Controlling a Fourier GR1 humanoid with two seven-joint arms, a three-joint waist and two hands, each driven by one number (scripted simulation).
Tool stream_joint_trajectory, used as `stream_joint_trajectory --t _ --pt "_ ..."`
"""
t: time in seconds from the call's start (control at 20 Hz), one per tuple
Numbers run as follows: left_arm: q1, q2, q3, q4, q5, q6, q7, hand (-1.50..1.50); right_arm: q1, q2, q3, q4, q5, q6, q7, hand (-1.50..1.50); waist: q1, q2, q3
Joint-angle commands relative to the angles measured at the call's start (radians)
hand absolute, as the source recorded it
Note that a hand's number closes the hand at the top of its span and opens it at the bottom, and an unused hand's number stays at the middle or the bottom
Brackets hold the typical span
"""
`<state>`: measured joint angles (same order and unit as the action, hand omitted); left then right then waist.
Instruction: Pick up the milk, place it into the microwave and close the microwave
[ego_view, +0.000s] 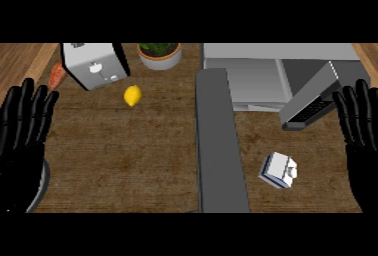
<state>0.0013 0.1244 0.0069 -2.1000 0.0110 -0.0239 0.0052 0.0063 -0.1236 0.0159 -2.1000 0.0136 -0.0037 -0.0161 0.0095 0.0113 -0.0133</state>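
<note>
The milk (278, 170), a small white and blue carton, lies on the wooden counter at the lower right. The microwave (255, 75) stands at the back right with its door (220, 140) swung open toward me, a long grey slab down the middle of the view. Its dark control panel (314, 107) shows on the right side. My right hand (362, 130) is open at the right edge, fingers up, above and right of the milk and apart from it. My left hand (23, 135) is open at the left edge, fingers up, holding nothing.
A toaster (94, 65) stands at the back left with an orange vegetable (57, 75) beside it. A lemon (132, 95) lies in front of the toaster. A potted plant (159, 54) sits at the back centre.
</note>
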Motion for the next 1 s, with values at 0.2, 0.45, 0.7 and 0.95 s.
stream_joint_trajectory --t 0.2,0.45,0.7,0.95 --pt "-0.016 -0.051 -0.043 0.015 -0.079 0.057 0.016 -1.5 0.05 0.121 0.213 -0.083 0.261 -0.296 0.076 -1.5 -0.014 -0.013 0.013" --pt "0.012 -0.111 -0.019 0.04 0.065 0.058 0.078 -1.5 0.047 0.123 0.467 -0.036 0.15 -0.377 0.114 -1.5 -0.006 -0.013 0.013" --pt "0.156 -0.039 0.096 0.004 0.205 -0.068 0.014 -1.5 -0.027 0.123 0.549 0.01 0.203 -0.5 0.155 -1.5 -0.004 -0.012 0.013" --pt "0.274 -0.094 0.017 -0.076 0.14 -0.062 -0.026 -1.5 0.049 0.124 0.596 0.045 0.299 -0.619 0.088 -1.5 -0.004 -0.013 0.013"
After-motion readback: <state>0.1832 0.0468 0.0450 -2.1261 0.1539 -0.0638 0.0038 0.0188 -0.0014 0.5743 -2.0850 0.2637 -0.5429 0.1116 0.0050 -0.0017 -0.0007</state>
